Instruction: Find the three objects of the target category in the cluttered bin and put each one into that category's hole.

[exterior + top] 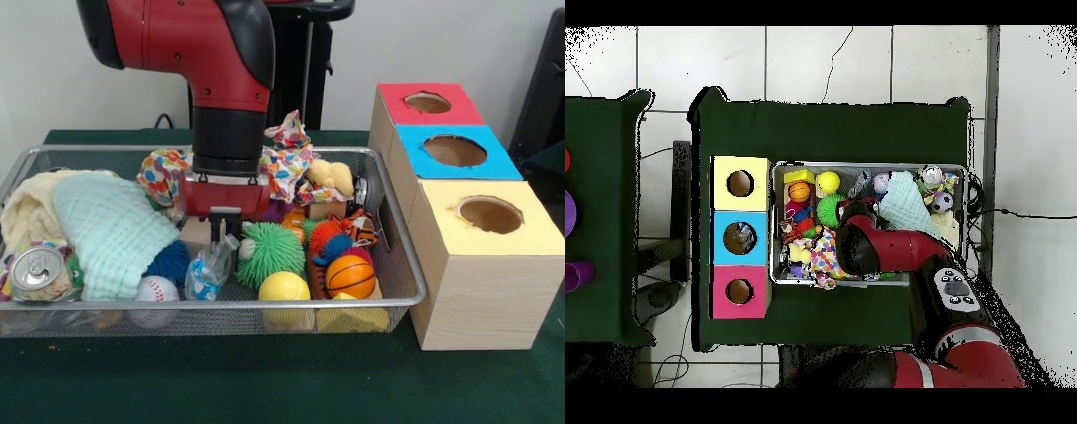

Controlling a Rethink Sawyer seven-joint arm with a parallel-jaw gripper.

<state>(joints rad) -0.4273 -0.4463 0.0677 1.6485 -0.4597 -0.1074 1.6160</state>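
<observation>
**Desk:** What's under the gripper (224,231)?

**Me:** It sits low in the bin (399,303); I can't tell whether it's released or clenched. Just below it lies a crumpled clear bottle (208,272) with a blue-and-white label. I'd judge it light, thin-walled, slippery and easily crushed, so I'd pinch it across the middle.

**Desk:** What crowds it?

**Me:** A green spiky ball (268,253) beside it, a baseball (155,291), and a mint cloth (113,231). The blue hole (454,150) sits well apart on the counter (265,380).
</observation>
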